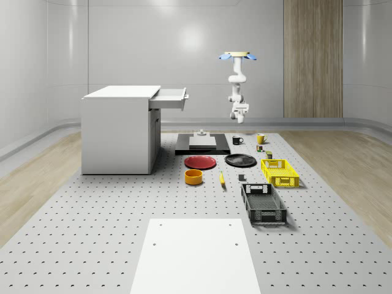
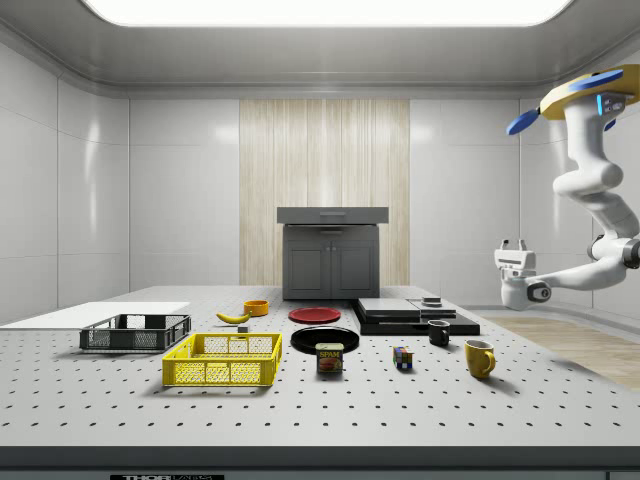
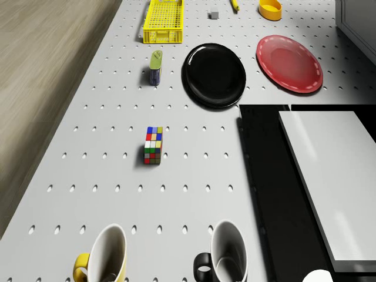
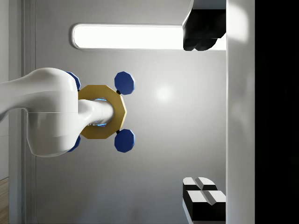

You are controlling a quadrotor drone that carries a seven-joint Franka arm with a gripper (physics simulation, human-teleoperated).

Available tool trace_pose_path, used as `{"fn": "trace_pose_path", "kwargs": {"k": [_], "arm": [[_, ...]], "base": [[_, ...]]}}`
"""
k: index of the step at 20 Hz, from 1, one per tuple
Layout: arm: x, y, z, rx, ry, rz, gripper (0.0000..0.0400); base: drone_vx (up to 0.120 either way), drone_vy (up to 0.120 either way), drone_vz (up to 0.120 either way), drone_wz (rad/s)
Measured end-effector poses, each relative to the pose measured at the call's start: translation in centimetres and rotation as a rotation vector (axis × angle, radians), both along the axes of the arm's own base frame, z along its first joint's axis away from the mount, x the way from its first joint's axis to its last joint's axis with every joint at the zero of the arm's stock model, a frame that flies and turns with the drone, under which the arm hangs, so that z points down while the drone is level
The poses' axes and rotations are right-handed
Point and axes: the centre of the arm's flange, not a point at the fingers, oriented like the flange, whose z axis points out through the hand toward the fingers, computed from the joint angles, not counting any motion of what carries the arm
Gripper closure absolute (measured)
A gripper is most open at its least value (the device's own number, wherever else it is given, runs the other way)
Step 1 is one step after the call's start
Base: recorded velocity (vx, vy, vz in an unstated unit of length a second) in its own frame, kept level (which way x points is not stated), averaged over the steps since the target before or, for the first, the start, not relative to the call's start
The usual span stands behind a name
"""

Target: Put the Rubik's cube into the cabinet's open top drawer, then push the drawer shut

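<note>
The drone [image 1: 238,56] hovers high above the far edge of the surface [image 1: 110,233], over the area behind the two mugs. The arm hangs below it with the tool [image 2: 514,246] pointing upward, toward the ceiling, well clear of every item. In the wrist view the two fingers [image 4: 203,196] stand wide apart, with nothing between them.

The Rubik's cube [image 3: 153,145] lies on the surface near its far edge, between the yellow mug [image 3: 104,258] and the tin can [image 3: 155,67], apart from both. The black mug [image 3: 226,255] stands beside the yellow mug.

The cabinet [image 1: 119,131] stands by the surface's far left corner in the whole-scene view. Its top drawer [image 1: 168,98] is pulled out.
</note>
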Motion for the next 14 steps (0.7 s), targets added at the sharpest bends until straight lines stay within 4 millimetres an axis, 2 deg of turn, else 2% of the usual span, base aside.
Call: {"fn": "trace_pose_path", "kwargs": {"k": [14], "arm": [[-0.10, 0.03, 0.08, -0.003, -0.011, 0.000, 0.0000]], "base": [[0.120, 0.117, 0.000, 0.000]]}}
